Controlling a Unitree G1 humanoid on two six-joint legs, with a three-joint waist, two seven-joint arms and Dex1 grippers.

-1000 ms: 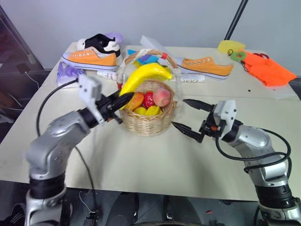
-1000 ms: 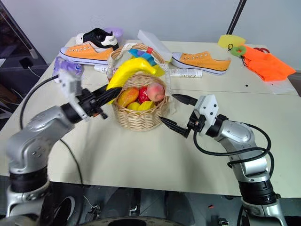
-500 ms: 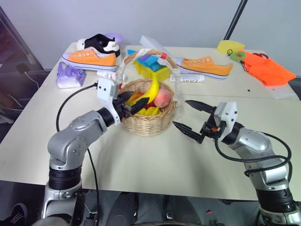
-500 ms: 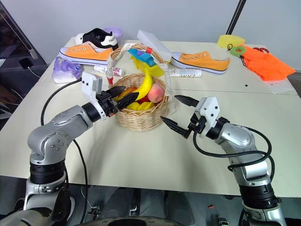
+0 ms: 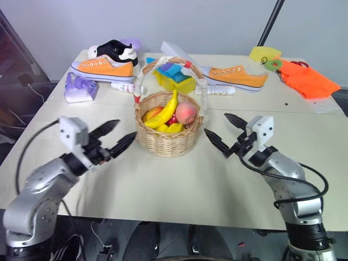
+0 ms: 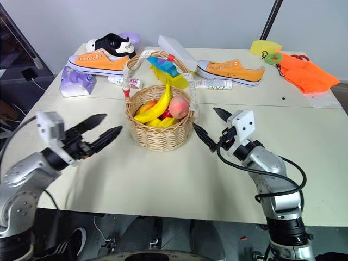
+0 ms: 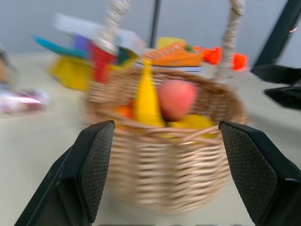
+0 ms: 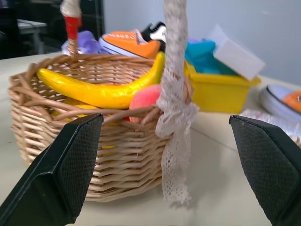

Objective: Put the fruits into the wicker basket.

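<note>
Fruits like the banana (image 5: 161,111) and peach (image 5: 186,112) lie in the wicker basket (image 5: 168,142) mid-table, likely light, hard and smooth, best pinched round the middle, while the left gripper (image 5: 115,137) and right gripper (image 5: 222,132) wait open and empty beside it.

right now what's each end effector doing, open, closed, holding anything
Left end effector: open, holding nothing, beside the wicker basket.
Right end effector: open, holding nothing, on the basket's other side.

The tan wicker basket (image 5: 169,138) stands upright on the counter (image 5: 179,185), holding the yellow banana (image 5: 162,114), pink peach (image 5: 186,112) and smaller fruits.
</note>
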